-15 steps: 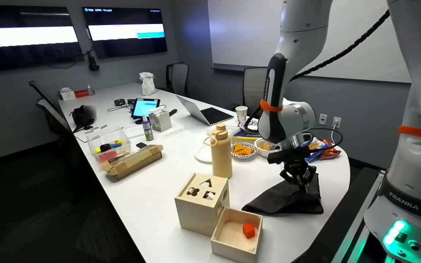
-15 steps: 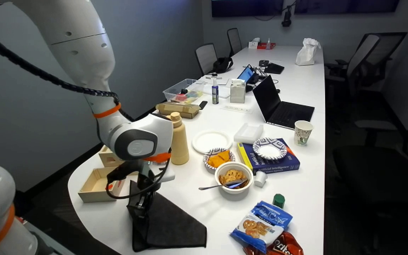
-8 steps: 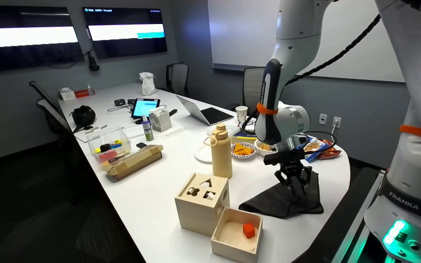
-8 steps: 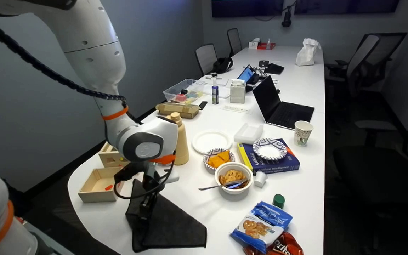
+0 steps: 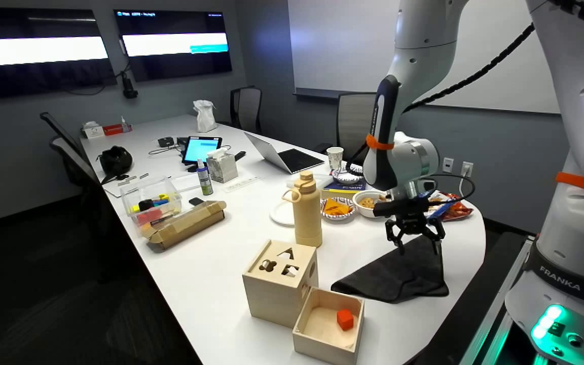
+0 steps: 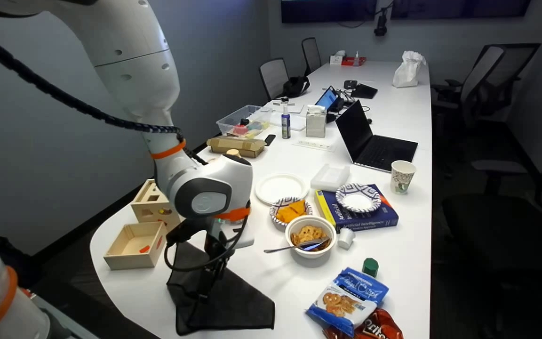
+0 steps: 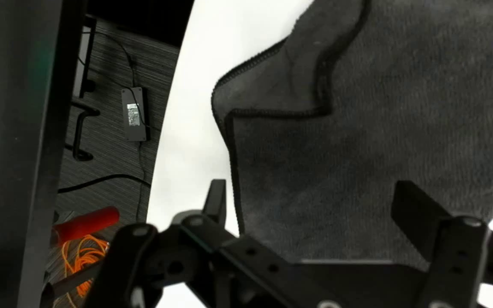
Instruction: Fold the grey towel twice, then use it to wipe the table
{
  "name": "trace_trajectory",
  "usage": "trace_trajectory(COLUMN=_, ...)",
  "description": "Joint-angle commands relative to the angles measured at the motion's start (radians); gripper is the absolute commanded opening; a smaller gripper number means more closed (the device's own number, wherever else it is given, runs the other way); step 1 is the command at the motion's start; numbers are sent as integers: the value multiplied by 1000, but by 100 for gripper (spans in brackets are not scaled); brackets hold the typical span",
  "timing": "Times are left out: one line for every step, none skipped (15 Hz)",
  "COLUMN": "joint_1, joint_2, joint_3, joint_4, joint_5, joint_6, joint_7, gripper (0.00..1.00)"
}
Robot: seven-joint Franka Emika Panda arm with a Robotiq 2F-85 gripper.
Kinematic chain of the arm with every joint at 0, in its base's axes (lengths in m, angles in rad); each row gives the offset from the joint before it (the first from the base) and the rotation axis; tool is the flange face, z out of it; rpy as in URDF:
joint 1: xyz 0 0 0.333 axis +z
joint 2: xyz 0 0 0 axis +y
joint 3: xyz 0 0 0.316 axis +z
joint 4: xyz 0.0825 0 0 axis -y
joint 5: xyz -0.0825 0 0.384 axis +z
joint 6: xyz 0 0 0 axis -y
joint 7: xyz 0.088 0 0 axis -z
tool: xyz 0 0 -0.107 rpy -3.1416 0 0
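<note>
The arm (image 5: 426, 66) stood on its base (image 5: 583, 314) just off the curved end of the desk (image 5: 206, 294), its forearm slanting steeply down to an orange-banded wrist (image 5: 408, 159) that hung over that end. The claw (image 7: 310, 186) pointed down above the grey towel (image 7: 370, 145), unclenched, its two fingers (image 7: 417, 209) well apart; in the wrist view one showed against the cloth and the other across white desktop beside its hem. The towel lay loose just inside the desk's curved edge, one hemmed layer over another.

Whether either fingertip touched the cloth could not be told. In an exterior view the claw's dark tips nearly melted into the dark fabric, and the wrist hid the tan bottle (image 6: 233, 153) almost to its cap, along with part of the wooden box (image 6: 139, 215) near the desk's long edge. There, too, the red bag (image 6: 381, 325) was cut off at the bottom of the frame and the arm's lower links at the side. The arm's topmost stretch ran out of sight in both exterior views. In the wrist view the towel itself passed beyond the top and right borders.
</note>
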Motion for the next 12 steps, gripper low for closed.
trace_trajectory(joint_1=-127, joint_2=-45, joint_3=22, joint_4=7, joint_5=56, joint_6=18, joint_7=-60, gripper=100)
trace_trajectory(joint_1=-153, joint_2=-38, joint_3=22, joint_4=20, joint_5=70, joint_6=24, joint_7=-68, gripper=100)
trace_trajectory(joint_1=-172, joint_2=-31, joint_3=19, joint_4=32, joint_5=82, joint_6=27, joint_7=-69, gripper=100)
trace_trajectory(joint_1=-187, joint_2=-20, joint_3=17, joint_4=44, joint_5=91, joint_6=37, joint_7=-69, gripper=100)
trace_trajectory(joint_1=-197, joint_2=-10, joint_3=15, joint_4=57, joint_5=97, joint_6=45, joint_7=-62, gripper=100)
trace_trajectory(joint_1=-203, joint_2=-2, joint_3=13, joint_4=65, joint_5=102, joint_6=53, joint_7=-52, gripper=100)
trace_trajectory(joint_1=-207, joint_2=9, joint_3=9, joint_4=74, joint_5=107, joint_6=70, joint_7=-42, gripper=100)
trace_trajectory(joint_1=-208, joint_2=19, joint_3=5, joint_4=82, joint_5=109, joint_6=87, joint_7=-32, gripper=100)
trace_trajectory(joint_1=-204, joint_2=33, joint_3=-3, joint_4=90, joint_5=107, joint_6=97, joint_7=-18, gripper=100)
trace_trajectory(joint_1=-196, joint_2=48, joint_3=-15, joint_4=98, joint_5=97, joint_6=104, joint_7=3, gripper=100)
trace_trajectory(joint_1=-186, joint_2=66, joint_3=-27, joint_4=107, joint_5=88, joint_6=116, joint_7=25, gripper=100)
trace_trajectory(joint_1=-180, joint_2=81, joint_3=-35, joint_4=113, joint_5=84, joint_6=126, joint_7=44, gripper=100)
